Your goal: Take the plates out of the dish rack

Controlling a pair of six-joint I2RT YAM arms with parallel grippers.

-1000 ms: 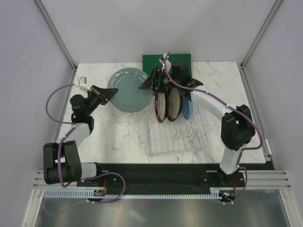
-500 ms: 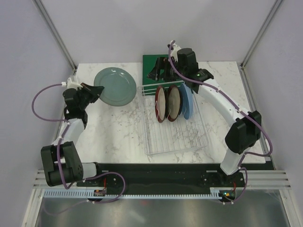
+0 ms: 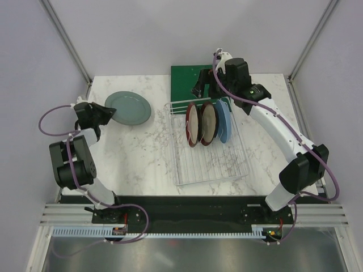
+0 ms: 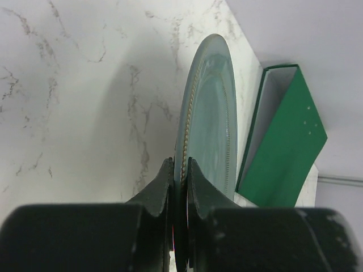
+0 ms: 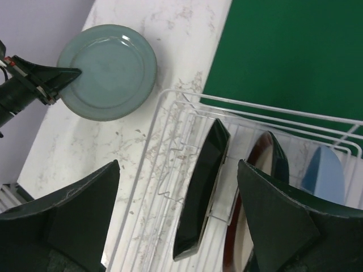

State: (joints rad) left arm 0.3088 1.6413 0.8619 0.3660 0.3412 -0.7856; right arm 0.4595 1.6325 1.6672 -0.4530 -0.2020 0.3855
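The grey-green plate (image 3: 127, 107) is in the air above the table's back left, held by its left rim in my left gripper (image 3: 109, 112), which is shut on it; the left wrist view shows the rim (image 4: 195, 113) pinched between the fingers. The white wire dish rack (image 3: 210, 164) stands at centre right. Two red-brown plates (image 3: 193, 124) (image 3: 209, 123) and the light blue plate (image 3: 224, 122) stand on edge in it. My right gripper (image 3: 205, 86) hovers open above the rack's far end; in its wrist view, one dark plate (image 5: 203, 187) sits between the fingers, well below.
A hollow dark green box-like stand is at the table's back, behind the rack. Grey walls enclose the table on three sides. The rack's near half holds no plates.
My left arm carried the grey-green plate leftward and down towards the table's back left. My right gripper moved right and back, away from the plate, to above the rack's far end.
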